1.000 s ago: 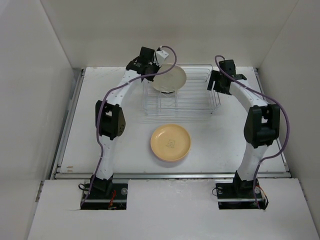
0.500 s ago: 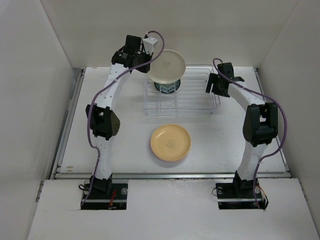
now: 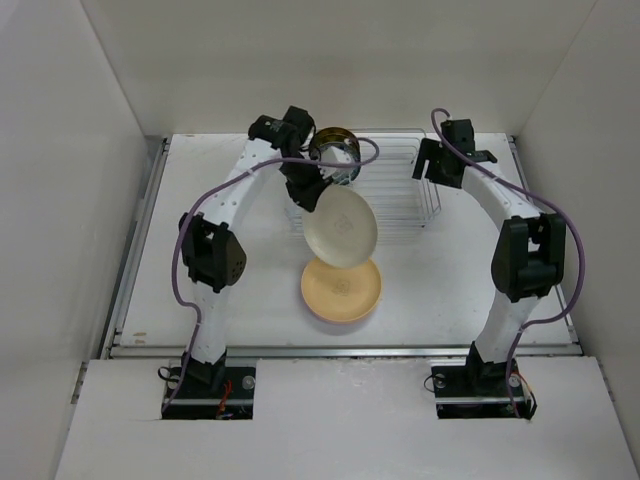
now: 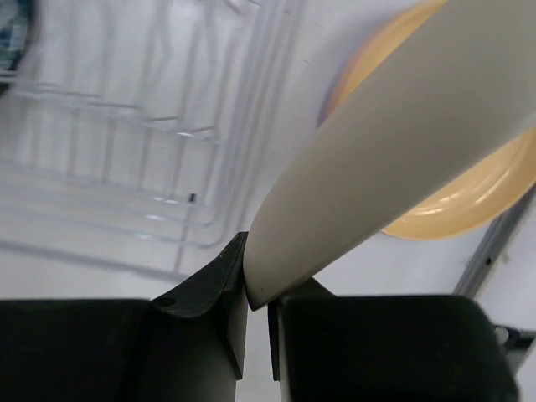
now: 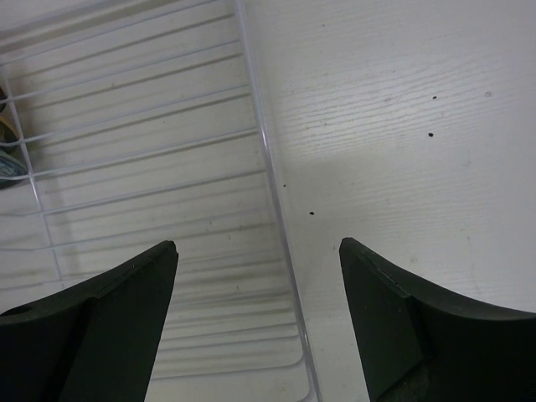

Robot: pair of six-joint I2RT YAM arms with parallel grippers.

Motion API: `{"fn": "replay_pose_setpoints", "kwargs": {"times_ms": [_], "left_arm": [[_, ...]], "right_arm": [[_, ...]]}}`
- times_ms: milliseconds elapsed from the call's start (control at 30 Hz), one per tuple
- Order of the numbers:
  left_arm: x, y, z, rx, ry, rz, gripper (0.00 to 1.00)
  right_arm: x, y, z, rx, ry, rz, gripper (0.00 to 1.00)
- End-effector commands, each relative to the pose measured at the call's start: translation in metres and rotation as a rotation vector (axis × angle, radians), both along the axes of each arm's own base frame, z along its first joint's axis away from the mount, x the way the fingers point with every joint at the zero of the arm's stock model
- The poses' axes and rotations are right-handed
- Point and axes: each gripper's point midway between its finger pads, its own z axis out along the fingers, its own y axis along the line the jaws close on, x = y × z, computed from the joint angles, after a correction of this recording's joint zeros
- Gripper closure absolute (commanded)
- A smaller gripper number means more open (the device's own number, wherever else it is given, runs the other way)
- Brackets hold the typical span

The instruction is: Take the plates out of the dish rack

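Cream plate [image 3: 340, 228]: one, pinched in left hand [image 3: 312, 200]. Yellow plate [image 3: 342, 298]: one, flat.

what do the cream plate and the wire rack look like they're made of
Cream plate: probably glazed ceramic, possibly melamine; smooth, opaque, soft satin sheen, thick rounded rim. Dish rack: thin metal wire, white-coated or bright-plated; slim straight rods with small glints.

White wood-grain table [image 3: 420, 290], pale enclosure walls [image 3: 60, 150], metal edge rail [image 3: 340, 350]
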Motion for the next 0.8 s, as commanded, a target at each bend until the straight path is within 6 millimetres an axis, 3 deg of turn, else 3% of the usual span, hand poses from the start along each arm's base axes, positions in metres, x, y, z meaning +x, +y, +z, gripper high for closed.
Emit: {"fn": "replay_pose_setpoints", "kwargs": {"times_ms": [0,300,433,467,500,533,600,733,767], "left_arm": [[-0.092,0.023,-0.014,0.133,0.288,-0.176,1.0],[-0.135,0.015,-0.045,0.227,0.435,-0.255,1.0],[-0.139,0.02,-0.051,0.271,0.451,-0.245,0.79],[-0.141,0.021,-0.052,0.275,0.46,-0.245,0.7],[-0.143,0.018,-0.052,0.279,0.463,-0.244,0.53],[-0.143,0.02,-0.052,0.29,0.465,-0.23,0.47],[-0.14,0.017,-0.048,0.283,0.453,-0.217,0.42],[-0.124,0.016,-0.035,0.259,0.392,-0.167,0.42],[-0.12,0.012,-0.028,0.22,0.386,-0.147,0.46]], "right_arm": [[0.001,0.004,0.022,0.023,-0.058,0.029,0.16],[-0.007,0.0,0.018,0.001,-0.046,0.034,0.16],[-0.009,0.003,0.014,0.007,-0.036,0.054,0.16],[-0.009,0.003,0.014,0.007,-0.036,0.055,0.16],[-0.009,0.003,0.014,0.007,-0.036,0.055,0.15],[-0.007,0.003,0.018,0.008,-0.045,0.055,0.13],[-0.006,0.006,0.019,0.016,-0.053,0.062,0.13],[0.002,0.013,0.04,0.041,-0.106,0.098,0.13],[0.003,0.021,0.045,0.026,-0.118,0.13,0.13]]}}
